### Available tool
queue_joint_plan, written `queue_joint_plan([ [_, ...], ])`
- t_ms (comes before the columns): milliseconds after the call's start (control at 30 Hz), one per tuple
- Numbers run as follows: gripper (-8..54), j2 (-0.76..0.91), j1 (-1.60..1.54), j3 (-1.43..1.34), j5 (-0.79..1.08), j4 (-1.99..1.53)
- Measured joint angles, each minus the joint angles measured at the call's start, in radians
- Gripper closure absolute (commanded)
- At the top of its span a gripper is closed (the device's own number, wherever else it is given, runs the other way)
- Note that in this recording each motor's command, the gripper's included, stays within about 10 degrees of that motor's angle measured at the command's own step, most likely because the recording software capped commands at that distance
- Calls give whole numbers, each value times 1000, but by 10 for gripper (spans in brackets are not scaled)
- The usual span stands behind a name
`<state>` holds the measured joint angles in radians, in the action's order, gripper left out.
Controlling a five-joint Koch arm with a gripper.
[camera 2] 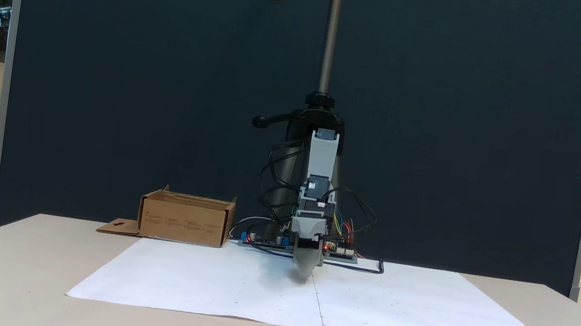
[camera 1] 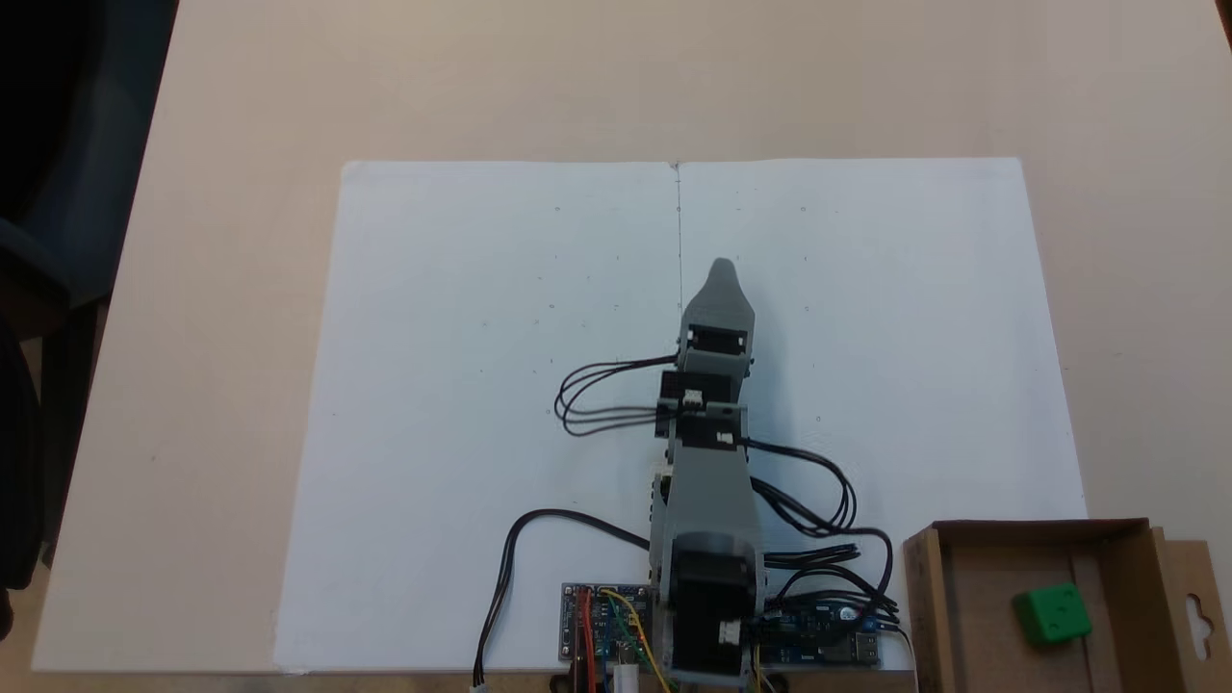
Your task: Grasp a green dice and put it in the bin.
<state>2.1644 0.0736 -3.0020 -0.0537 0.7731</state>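
Table (camera 1: 1107, 96): I take the white paper sheet as my landmark; the pale tabletop runs out past it on every side but the arm's, so I read the sheet as a marked work area.
Paper sheet (camera 1: 481, 385): it lies flat, two halves meeting at a centre seam, and in the view from above the arm lies almost along that seam.
Arm (camera 1: 707, 481): it rises from the sheet's near edge, where the circuit boards (camera 1: 606, 626) sit, and reaches toward the sheet's middle; I judge this a rest or home pose, since nothing is being worked.
Bin (camera 1: 919, 597): in the view from above it stands at the sheet's lower right corner, overlapping it slightly, with its slotted flap (camera 1: 1193, 606) folded outward, away from the sheet; from the front it shows at the sheet's back left corner (camera 2: 184, 222).
Gripper (camera 1: 723, 272): it points forward, nearly level, over the sheet's centre seam, its tip close above the paper in the front view (camera 2: 304, 271).
Fingers: only one grey tip shows from each camera, so I cannot tell how far apart they stand; I see nothing between them and nothing touching them.
Green dice (camera 1: 1051, 612): it rests on the bin's floor, off the sheet and well apart from the gripper, so I judge the placing done.
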Motion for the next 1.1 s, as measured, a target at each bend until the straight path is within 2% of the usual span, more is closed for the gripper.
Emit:
queue_joint_plan([
  [133,25,80,-28,-60,11,130],
  [867,19,86,-31,-61,12,769],
  [1100,12,89,-31,-63,12,818],
])
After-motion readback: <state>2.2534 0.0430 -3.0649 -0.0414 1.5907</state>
